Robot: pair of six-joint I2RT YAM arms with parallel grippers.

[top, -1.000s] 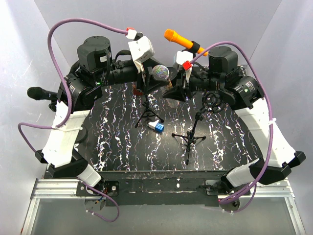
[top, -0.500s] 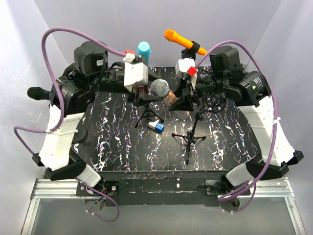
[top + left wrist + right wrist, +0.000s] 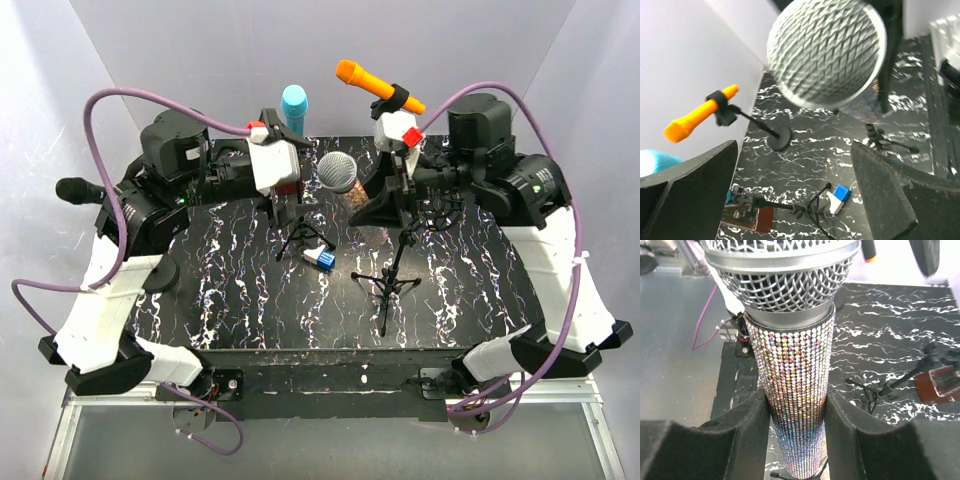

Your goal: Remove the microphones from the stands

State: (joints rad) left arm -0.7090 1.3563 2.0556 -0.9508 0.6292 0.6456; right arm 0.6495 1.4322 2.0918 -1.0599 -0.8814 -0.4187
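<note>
The right claw, seen from above, holds the microphone over the table, clear of its stand. Left wrist: the left claw gapes wide, with the mesh head just ahead of it. Right wrist: the pads clamp the sparkly body, its long axis upright between them.

Bare worktop runs along the near edge. Mid-top, left tripod and right tripod block passage, blue clip between them, silver mic above. Orange mic and blue mic guard the far edge, black mic the left.
</note>
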